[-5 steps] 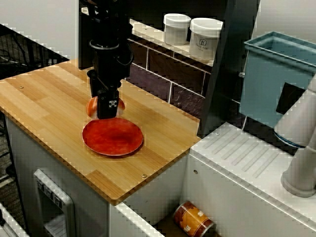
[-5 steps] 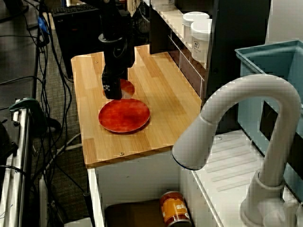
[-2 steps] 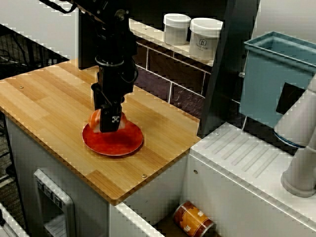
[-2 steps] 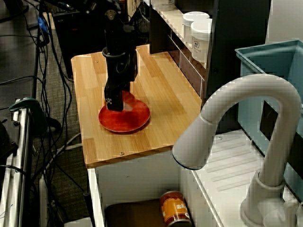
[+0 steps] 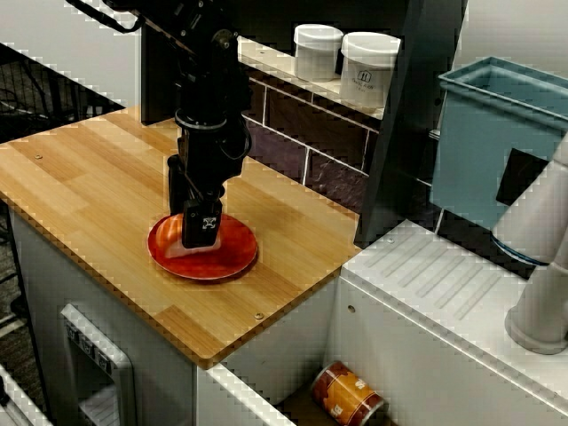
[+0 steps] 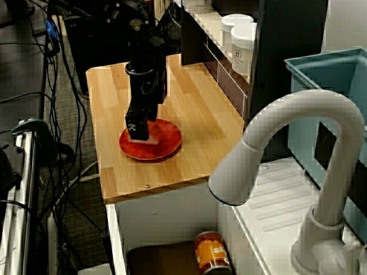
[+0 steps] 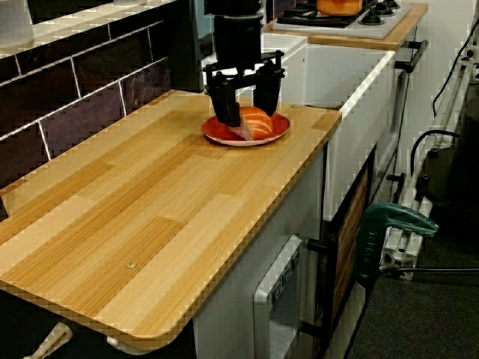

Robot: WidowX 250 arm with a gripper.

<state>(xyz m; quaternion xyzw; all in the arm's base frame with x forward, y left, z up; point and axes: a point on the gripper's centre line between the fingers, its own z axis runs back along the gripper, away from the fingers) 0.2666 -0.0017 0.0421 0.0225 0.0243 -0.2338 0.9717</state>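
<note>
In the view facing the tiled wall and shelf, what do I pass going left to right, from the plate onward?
Red plate → first white jar → second white jar → blue bin.

**Wooden tabletop carrying one red plate**

The pale, striped wooden tabletop [image 5: 89, 177] has rounded corners, and its back edge runs along a wall of dark tiles. Directly on it lies a round, flat red plate [image 5: 238, 256]. The plate sits toward the end that adjoins the white ridged drainboard [image 5: 444, 284], nearer the front edge than the tiles. Small screw heads show near the tabletop's corners. Above the tiles, a narrow light ledge [image 5: 266, 60] carries a smaller white lidded jar [image 5: 317, 51] and a larger labelled white jar [image 5: 368, 69], upright and just beside each other.
</note>
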